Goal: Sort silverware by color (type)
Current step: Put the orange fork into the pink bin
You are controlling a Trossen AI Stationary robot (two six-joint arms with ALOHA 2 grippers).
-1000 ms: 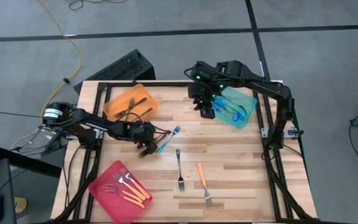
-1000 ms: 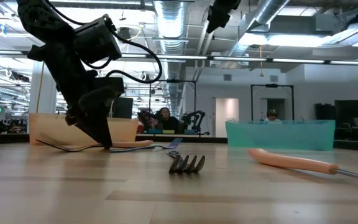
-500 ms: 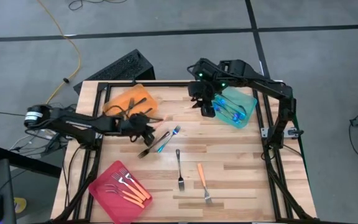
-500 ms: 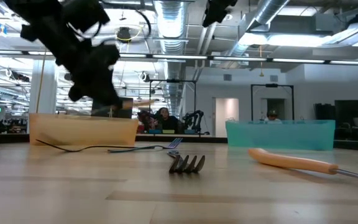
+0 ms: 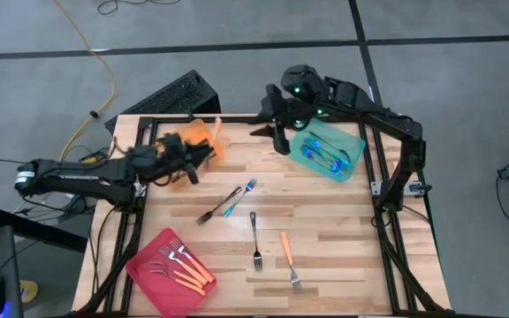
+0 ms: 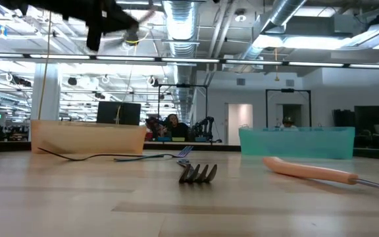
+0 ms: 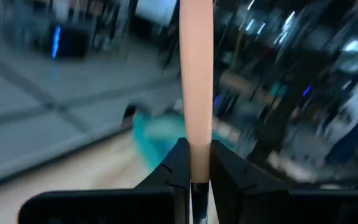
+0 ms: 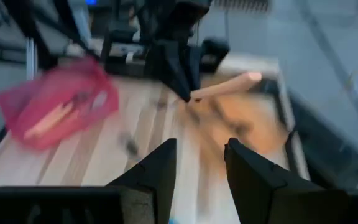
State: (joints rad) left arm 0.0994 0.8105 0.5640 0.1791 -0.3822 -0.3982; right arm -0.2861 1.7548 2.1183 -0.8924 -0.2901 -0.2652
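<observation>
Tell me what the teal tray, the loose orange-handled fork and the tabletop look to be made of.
Teal tray: likely translucent plastic; blue forks show through its tinted, glossy walls.
Orange-handled fork: handle probably smooth matte plastic, rounded and evenly coloured in the low view; tines look like bare silver metal.
Tabletop: pale wood planks, with visible grain and seams, dull sheen.

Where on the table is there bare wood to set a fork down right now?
Free: the wide strip right of the orange fork, below the teal tray; also between the pink tray and the dark fork. Crowded: the middle, where a blue fork lies by another fork, and the orange tray corner under the left gripper.
</observation>
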